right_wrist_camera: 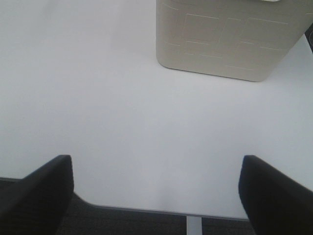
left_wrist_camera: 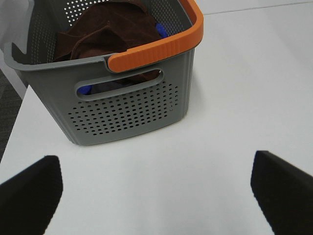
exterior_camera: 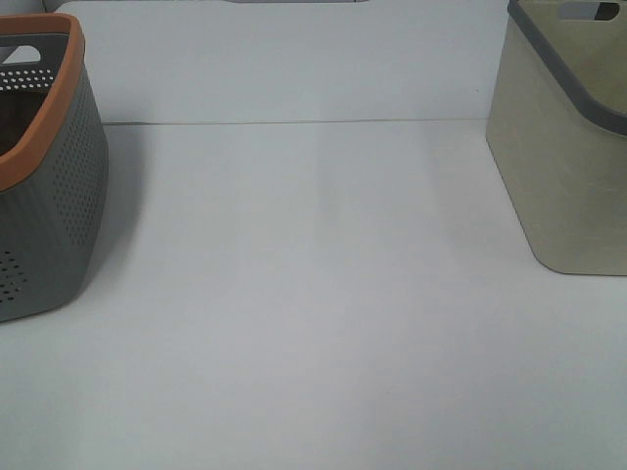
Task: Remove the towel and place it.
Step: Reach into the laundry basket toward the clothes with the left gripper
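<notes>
Towel (left_wrist_camera: 105,29), dark brown and bunched up, sits inside the grey and orange basket (left_wrist_camera: 122,117). You can see a bit of blue cloth (left_wrist_camera: 161,30) tucked beside and under it. From the high camera, that basket is at 9 o'clock on the white table (exterior_camera: 313,323). A beige basket (exterior_camera: 558,166) stands at 2 o'clock, well apart. The basket's near wall stands between your left gripper (left_wrist_camera: 156,193) and the towel. Your left gripper and right gripper (right_wrist_camera: 156,193) are both spread wide, holding nothing.
</notes>
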